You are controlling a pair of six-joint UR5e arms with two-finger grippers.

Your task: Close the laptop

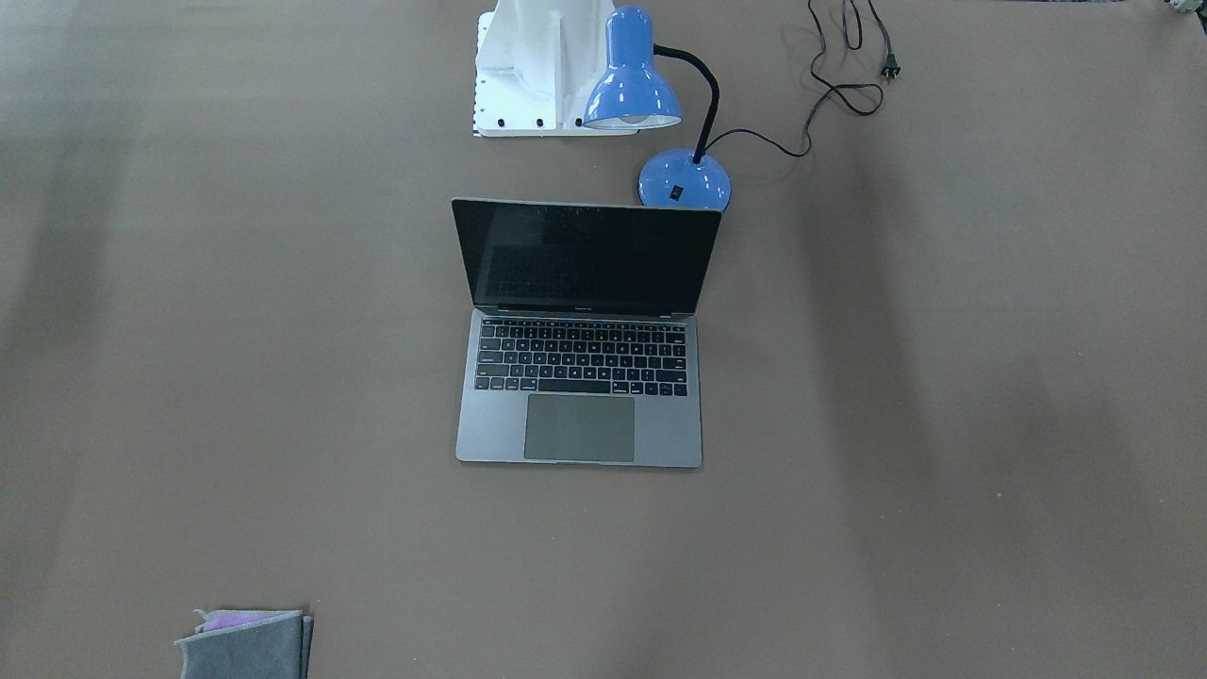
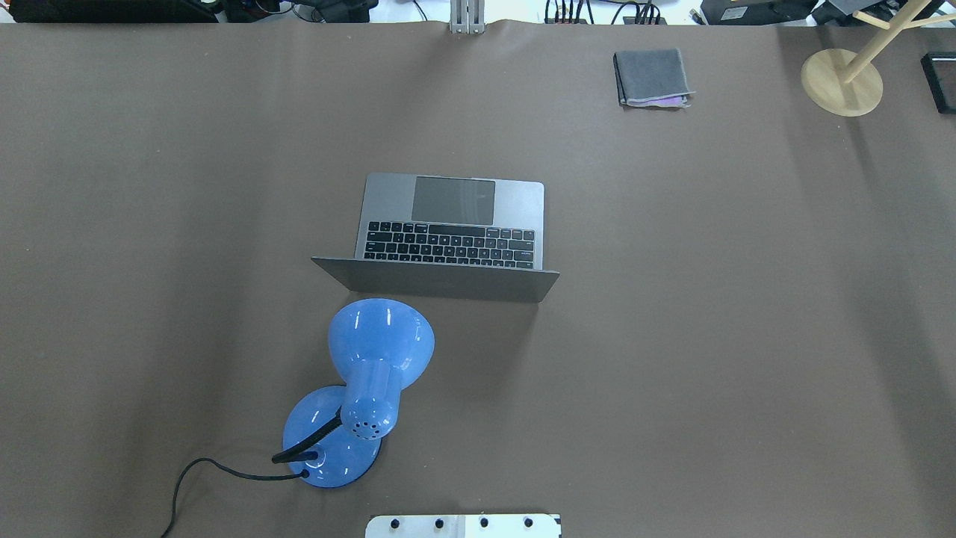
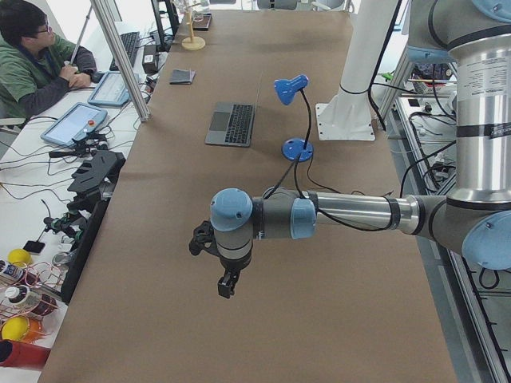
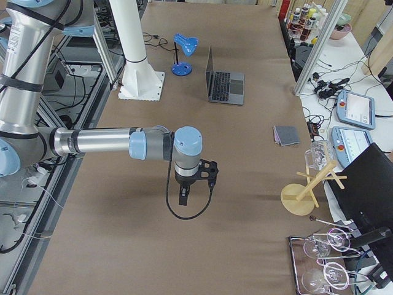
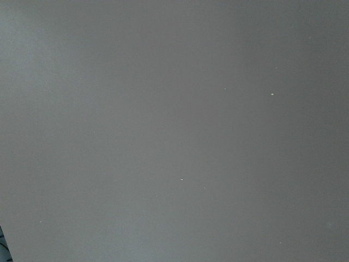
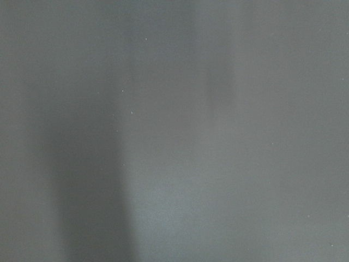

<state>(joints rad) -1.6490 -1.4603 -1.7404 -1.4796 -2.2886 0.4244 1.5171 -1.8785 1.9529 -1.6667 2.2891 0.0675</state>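
The space-grey laptop (image 1: 580, 377) stands open in the middle of the brown table, its dark screen upright and its black keyboard and trackpad showing. It also shows in the overhead view (image 2: 448, 232), the left side view (image 3: 233, 121) and the right side view (image 4: 224, 83). My left gripper (image 3: 227, 283) hangs above the table far from the laptop, seen only in the left side view. My right gripper (image 4: 184, 195) hangs likewise, seen only in the right side view. I cannot tell whether either is open or shut. Both wrist views show only bare table.
A blue desk lamp (image 2: 366, 373) stands just behind the laptop's lid on the robot's side, its cord (image 1: 839, 66) trailing on the table. A folded grey cloth (image 2: 651, 76) and a wooden stand (image 2: 842, 81) lie at the far side. The robot's white base (image 1: 537, 75) is behind the lamp.
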